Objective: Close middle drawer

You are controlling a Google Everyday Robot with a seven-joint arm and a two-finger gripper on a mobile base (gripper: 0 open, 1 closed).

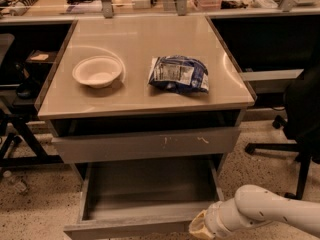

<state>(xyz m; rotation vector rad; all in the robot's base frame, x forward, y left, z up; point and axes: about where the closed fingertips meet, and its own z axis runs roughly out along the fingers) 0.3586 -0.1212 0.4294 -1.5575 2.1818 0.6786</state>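
The middle drawer (150, 191) is pulled far out at the bottom of the view. It shows a long shallow grey tray with nothing in it and a plain flat front (125, 230) along the lower edge. My gripper (201, 227) is at the end of the white arm coming in from the lower right. Its pale yellowish tip sits at the right end of the drawer's front. Whether it touches the front does not show.
Above it, a taller grey drawer front with pale scratch marks (145, 143) stands slightly out. On the tan tabletop (135, 34) sit a white bowl (97, 72) and a blue snack bag (178, 74). A black office chair (300, 114) stands at right and dark frames at left.
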